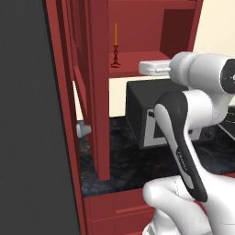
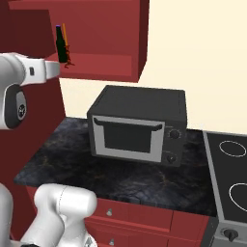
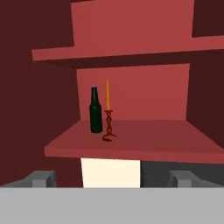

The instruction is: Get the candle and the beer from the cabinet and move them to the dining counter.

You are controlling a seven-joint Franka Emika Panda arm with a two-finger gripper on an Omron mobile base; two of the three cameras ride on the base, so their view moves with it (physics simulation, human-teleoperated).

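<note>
The candle (image 3: 107, 114) is standing on the cabinet (image 3: 131, 142) shelf, just beside the beer (image 3: 96, 110) at the bottle's three o'clock. The gripper (image 3: 112, 178) is hanging short of the shelf at six o'clock, jaws spread fully wide and holding nothing. A good approach would be advancing level, centring on the candle's thin stem while clearing the bottle.

The candle (image 3: 107, 113) and the beer (image 3: 96, 110) stand upright on the lower shelf (image 3: 148, 140) inside the open cabinet (image 2: 111, 38), just beside each other, the beer to the candle's left in the hand view. Below the cabinet, a microwave (image 2: 137, 126) sits on the surface (image 2: 67, 164), with a stovetop (image 2: 231, 169) to its right. The gripper (image 3: 111, 178) is in front of the shelf, well apart from both items.
</note>
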